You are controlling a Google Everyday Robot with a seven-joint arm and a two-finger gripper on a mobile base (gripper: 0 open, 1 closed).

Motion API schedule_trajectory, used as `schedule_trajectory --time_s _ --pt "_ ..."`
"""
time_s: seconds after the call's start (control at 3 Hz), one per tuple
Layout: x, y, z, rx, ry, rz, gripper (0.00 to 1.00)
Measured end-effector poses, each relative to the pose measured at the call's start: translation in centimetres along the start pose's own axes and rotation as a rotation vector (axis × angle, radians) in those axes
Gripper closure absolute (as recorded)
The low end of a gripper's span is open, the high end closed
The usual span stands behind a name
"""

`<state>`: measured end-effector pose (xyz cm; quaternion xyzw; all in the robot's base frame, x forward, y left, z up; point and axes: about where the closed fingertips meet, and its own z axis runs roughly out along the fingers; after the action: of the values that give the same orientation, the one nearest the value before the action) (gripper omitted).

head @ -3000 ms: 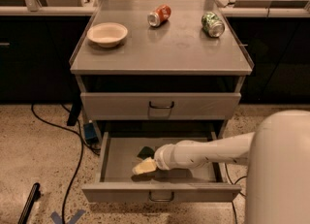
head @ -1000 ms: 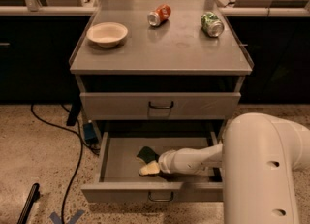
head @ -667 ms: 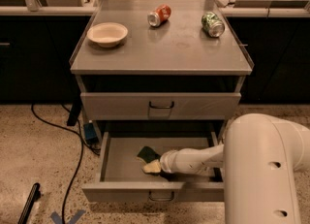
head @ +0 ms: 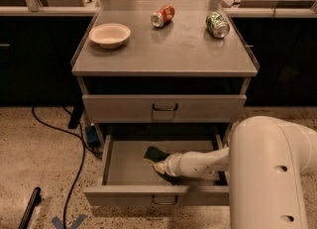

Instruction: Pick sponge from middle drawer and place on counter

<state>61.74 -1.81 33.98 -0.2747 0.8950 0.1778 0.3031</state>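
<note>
ROBOT REACHES FOR SPONGE: a one-armed robot works inside the open middle drawer (head: 130,196) of a grey cabinet; its gripper (head: 160,167) sits low in the drawer, at the near edge of the sponge (head: 154,153); the sponge lies dark face up on the drawer floor, below the middle of the front edge of the counter (head: 168,52); whether the gripper is clamped on it or merely touching cannot be told.

The risks, as judged here: a shallow hold on one corner could let the sponge slip and drop back during the lift; too straight a rise could catch the white arm (head: 198,163) or the sponge on the shut upper drawer front (head: 124,108) and the counter's front edge, so the load likely must come outward before going up.

On top, a white bowl (head: 109,34) sits by the left edge, about midway back; a red can (head: 163,15) lies by the far edge; a green can (head: 217,25) lies near the far right corner; the near half along the front edge shows bare grey, the roomiest landing spot.
</note>
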Motion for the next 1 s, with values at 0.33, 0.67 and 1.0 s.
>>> schedule_trajectory --time_s 0.33,0.67,1.0 --pt "0.00 0.00 0.00 0.000 0.000 0.000 0.89" --pt "-0.02 0.01 -0.03 0.000 0.000 0.000 1.00" --pt "-0.51 0.10 -0.63 0.000 0.000 0.000 1.00"
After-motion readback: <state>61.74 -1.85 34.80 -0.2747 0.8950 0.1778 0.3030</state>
